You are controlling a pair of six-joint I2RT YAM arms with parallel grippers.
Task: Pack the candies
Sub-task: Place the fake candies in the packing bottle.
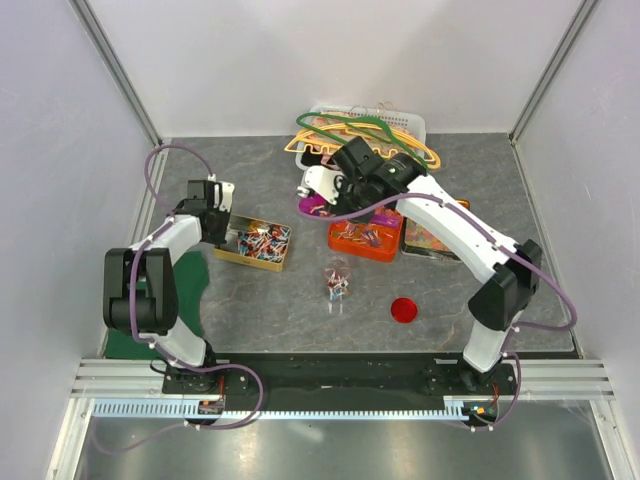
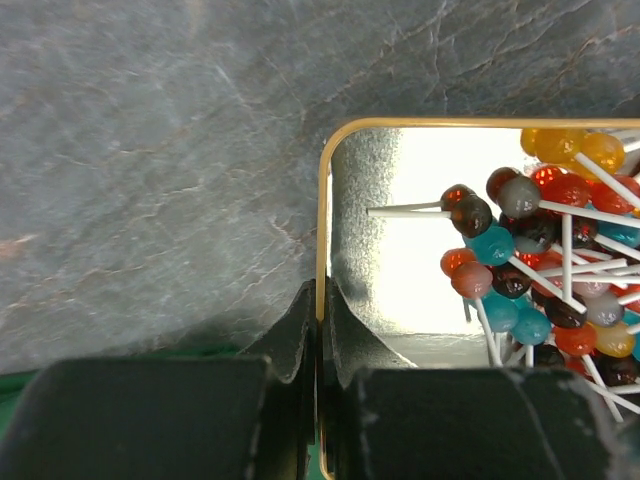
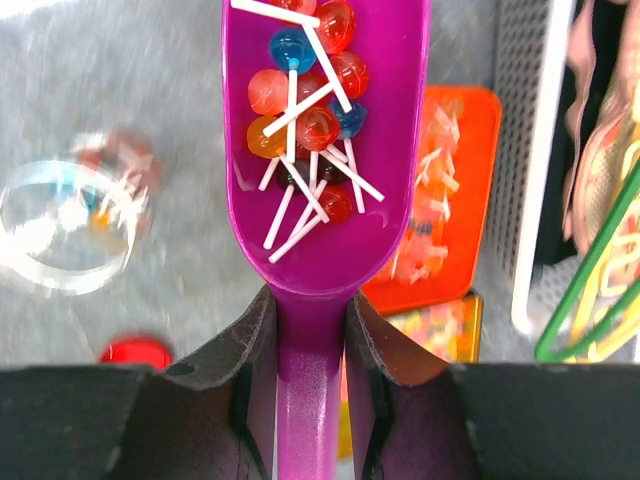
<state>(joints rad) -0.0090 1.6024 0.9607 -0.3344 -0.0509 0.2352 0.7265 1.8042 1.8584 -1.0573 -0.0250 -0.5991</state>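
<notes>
You're mid-transfer: right gripper (image 3: 307, 310) clamps the scoop (image 3: 392, 150) of lollipops (image 3: 318, 128), left gripper (image 2: 320, 310) pinches the tin (image 2: 322, 200) rim; tip into the glass jar (image 1: 336, 283) next.

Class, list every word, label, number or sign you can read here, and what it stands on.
None can be read.
The gold tin, purple scoop and orange tin show no lettering.
The patterned tin beside the orange one is too blurred to tell.

Two white-and-black arms on a black base (image 1: 340, 372)
The left arm (image 1: 170, 240) and right arm (image 1: 450, 222) have white shells, black joints and looping purple cables (image 1: 152, 172); the left gripper (image 2: 320, 295) and right gripper (image 3: 308, 298) are matte black.
</notes>
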